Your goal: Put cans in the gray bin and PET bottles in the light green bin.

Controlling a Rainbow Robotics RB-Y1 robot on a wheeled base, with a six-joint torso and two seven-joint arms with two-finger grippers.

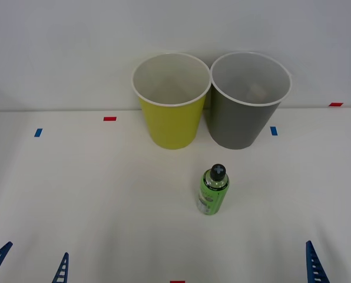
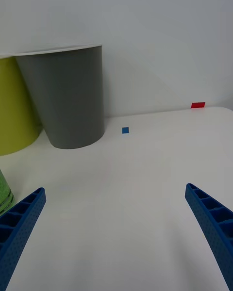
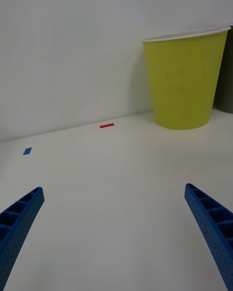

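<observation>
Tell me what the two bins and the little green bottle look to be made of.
The light green bin and the gray bin look like moulded plastic: smooth, matte tapered walls, thin pale rolled rims, uniform colour. The green bottle has a glossy, bright green body with a printed green-and-white label and a black screw cap that looks like plastic; whether the body is plastic or coated metal I cannot tell.

Both arms are up above the table at the near edge. The left gripper (image 1: 31, 268) sits at the near left with its blue ribbed fingers (image 3: 19, 218) spread wide, nothing between them. Same deal for the right gripper (image 1: 337, 259) at the near right, fingers (image 2: 211, 218) spread apart and empty too.
</observation>
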